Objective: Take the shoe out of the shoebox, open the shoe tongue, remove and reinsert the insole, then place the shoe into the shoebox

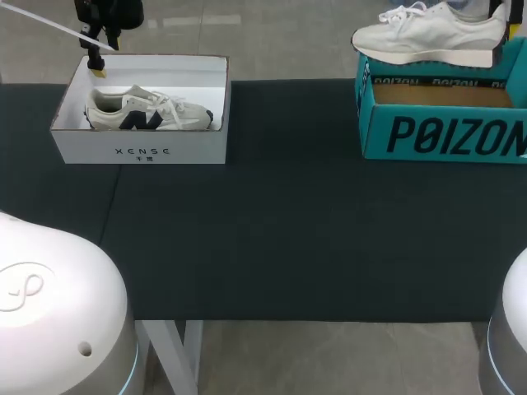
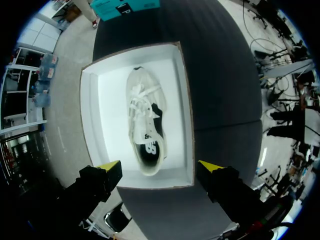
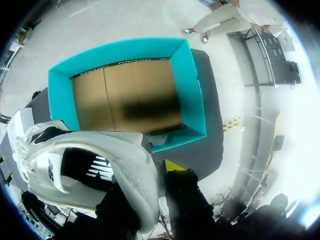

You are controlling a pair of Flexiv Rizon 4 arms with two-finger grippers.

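two light, soft shoes, one in the air

the right pincer pinches the pale shoe at its heel, over the teal shoebox at 2 o'clock on the worktop. the left pincer hangs spread above the white shoebox at 10 o'clock, where a cream shoe lies. both look light, with soft uppers and stiffer soles. the padded heel likely gives the firmest hold, while laces would slip.

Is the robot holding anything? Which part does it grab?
Yes. The right gripper holds the white shoe by its heel end, over the teal box. The left gripper is open, holding nothing.
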